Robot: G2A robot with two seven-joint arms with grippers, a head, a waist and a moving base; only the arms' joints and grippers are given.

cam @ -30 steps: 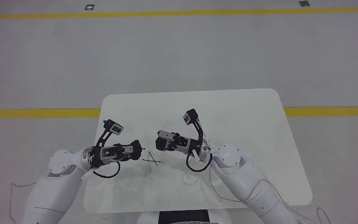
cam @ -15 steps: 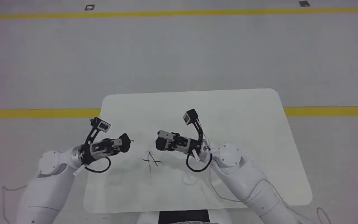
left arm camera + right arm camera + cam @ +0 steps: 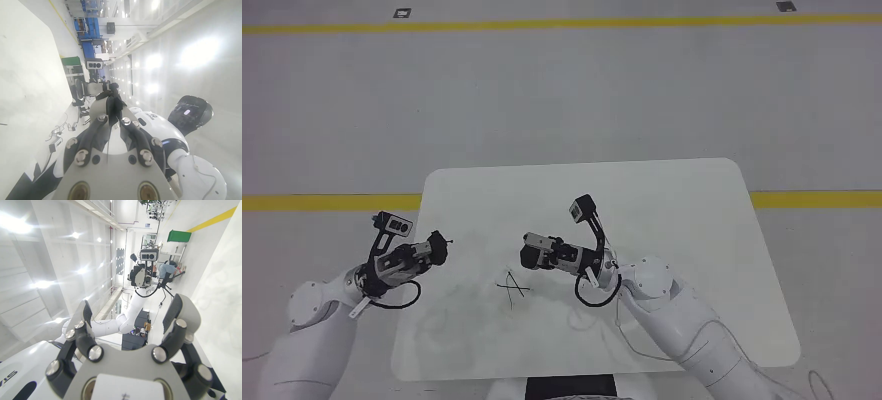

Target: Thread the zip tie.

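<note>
**Change.** Over the last second the left hand (image 3: 438,246) has withdrawn from just beside the zip ties (image 3: 512,287) toward the left edge of the bench (image 3: 672,200). It is now well apart from them. Its fingers (image 3: 121,103) are pressed together at the tips. A thin dark line runs back from between them toward the wrist, and this is a tie. The right hand (image 3: 529,251) has not moved. It hangs near the ties on their right side, its fingers (image 3: 173,308) spread wide with nothing between them.

**Task thing.** The other zip ties lie flat on the bench as thin black strips crossed over each other, between the two hands. Their position and shape match the earlier frames.

**Meaning for the task.** Judged from this layout, no threading has begun. The ties on the bench appear untouched and neither hand is in contact with them. The left hand's retreat with a tie in its fingers is progress.

**Surface.** The bench is white, smooth and round-cornered.

**Room.** The pale floor carries a yellow line (image 3: 562,22) beyond the bench and a second one (image 3: 322,202) level with its far edge. A green bin (image 3: 179,236) and blue racks (image 3: 88,22) stand in the hall behind.
</note>
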